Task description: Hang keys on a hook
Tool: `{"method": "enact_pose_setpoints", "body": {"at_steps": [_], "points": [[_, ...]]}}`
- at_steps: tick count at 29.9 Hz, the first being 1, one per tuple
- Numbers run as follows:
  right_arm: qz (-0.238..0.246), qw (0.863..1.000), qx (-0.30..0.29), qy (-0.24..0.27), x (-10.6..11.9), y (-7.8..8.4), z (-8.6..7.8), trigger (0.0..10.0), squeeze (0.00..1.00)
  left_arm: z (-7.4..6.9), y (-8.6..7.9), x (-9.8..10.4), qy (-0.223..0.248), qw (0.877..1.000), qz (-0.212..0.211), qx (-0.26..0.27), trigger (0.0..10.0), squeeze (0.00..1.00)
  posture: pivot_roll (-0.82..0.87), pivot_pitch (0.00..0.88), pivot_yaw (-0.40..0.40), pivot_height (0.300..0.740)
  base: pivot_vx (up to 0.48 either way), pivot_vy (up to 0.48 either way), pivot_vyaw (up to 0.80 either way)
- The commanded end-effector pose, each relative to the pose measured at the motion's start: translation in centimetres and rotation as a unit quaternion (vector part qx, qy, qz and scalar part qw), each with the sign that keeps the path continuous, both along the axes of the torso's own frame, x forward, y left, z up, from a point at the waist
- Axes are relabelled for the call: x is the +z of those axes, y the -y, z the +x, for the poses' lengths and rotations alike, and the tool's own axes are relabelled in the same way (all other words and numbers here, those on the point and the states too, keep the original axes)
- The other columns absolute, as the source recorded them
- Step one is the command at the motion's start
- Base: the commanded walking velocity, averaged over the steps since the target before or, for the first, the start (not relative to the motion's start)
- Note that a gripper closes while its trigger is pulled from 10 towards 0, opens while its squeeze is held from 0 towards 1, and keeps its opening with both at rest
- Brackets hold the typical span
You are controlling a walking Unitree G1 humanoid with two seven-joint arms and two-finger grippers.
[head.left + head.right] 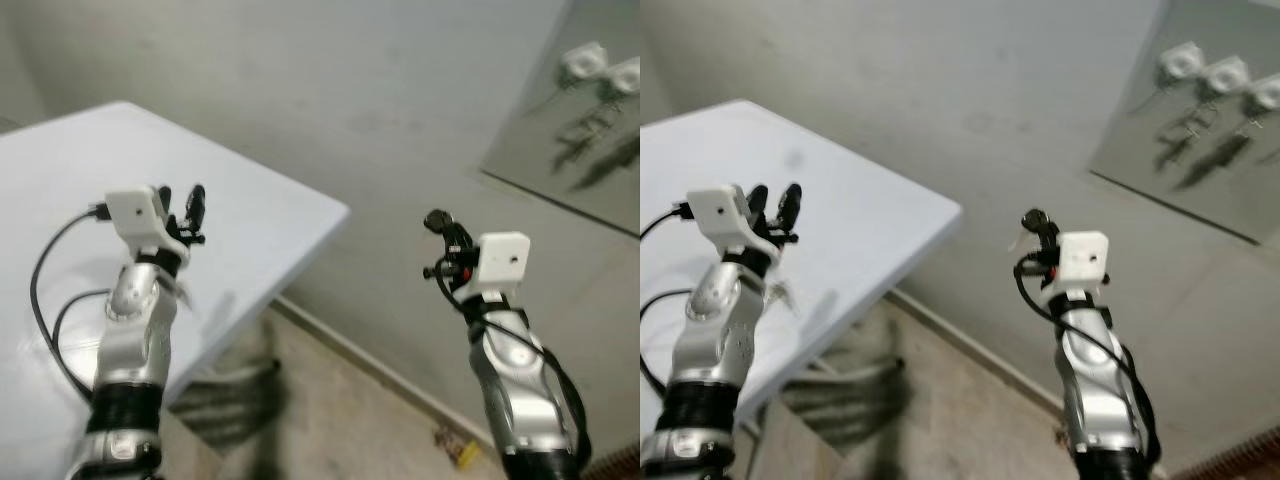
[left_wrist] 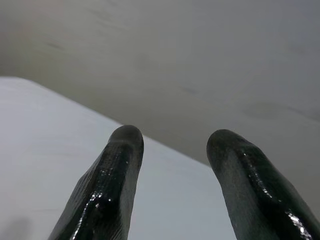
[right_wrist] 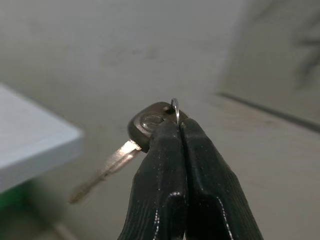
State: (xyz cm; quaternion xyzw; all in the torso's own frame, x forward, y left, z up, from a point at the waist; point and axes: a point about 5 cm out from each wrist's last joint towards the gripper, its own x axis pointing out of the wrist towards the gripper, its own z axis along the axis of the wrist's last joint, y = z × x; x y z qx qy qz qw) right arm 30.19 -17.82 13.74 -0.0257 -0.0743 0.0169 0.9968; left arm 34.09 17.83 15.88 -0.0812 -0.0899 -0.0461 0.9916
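Note:
My right gripper [image 3: 178, 126] is shut on a key [image 3: 146, 125] with a dark head, a small ring and a silver blade that sticks out sideways. In the eye views this right gripper [image 1: 437, 222] is raised in front of the grey wall, well below and left of the white hooks [image 1: 1225, 72]. The hooks sit in a row on a grey panel [image 1: 560, 150] at the upper right. My left gripper [image 1: 185, 205] is held up over the white table [image 1: 260, 215], open, with nothing between its fingers [image 2: 120, 165].
The table's corner [image 1: 340, 212] juts toward the wall, with its legs and shadow beneath. A pale skirting strip [image 1: 360, 358] runs along the base of the wall. A small yellow object [image 1: 460, 447] lies on the floor near my right arm.

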Motion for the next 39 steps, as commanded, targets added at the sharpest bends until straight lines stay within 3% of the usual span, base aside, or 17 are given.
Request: {"method": "enact_pose_setpoints", "body": {"at_steps": [1, 6, 20, 39], "points": [[0.000, 1.000, 0.004, 0.012, 0.66, -0.38, 0.06, 10.0, 0.00, 0.05, -0.62, 0.25, 0.001, 1.000, 0.007, 0.008, 10.0, 0.00, -0.15, 0.000, -0.064, 0.740, 0.000, 0.000, -0.77], [0.000, 1.000, 0.004, 0.011, 0.60, -0.39, 0.01, 10.0, 0.00, 0.00, -0.62, 0.22, 0.000, 1.000, 0.008, 0.007, 10.0, 0.00, -0.15, 0.000, -0.063, 0.740, 0.000, 0.000, -0.77], [0.011, 1.000, 0.013, 0.018, 0.70, -0.63, -0.22, 10.0, 0.00, -0.01, -0.51, 0.12, -0.010, 1.000, 0.004, -0.003, 10.0, 0.00, -0.15, 0.000, -0.063, 0.740, 0.000, 0.000, 0.00], [0.020, 0.999, 0.012, 0.026, 0.95, -0.61, -0.37, 10.0, 0.00, -0.02, -0.38, 0.22, -0.011, 1.000, 0.003, -0.012, 10.0, 0.00, -0.15, 0.000, -0.058, 0.740, 0.416, 0.000, 0.00]]}}
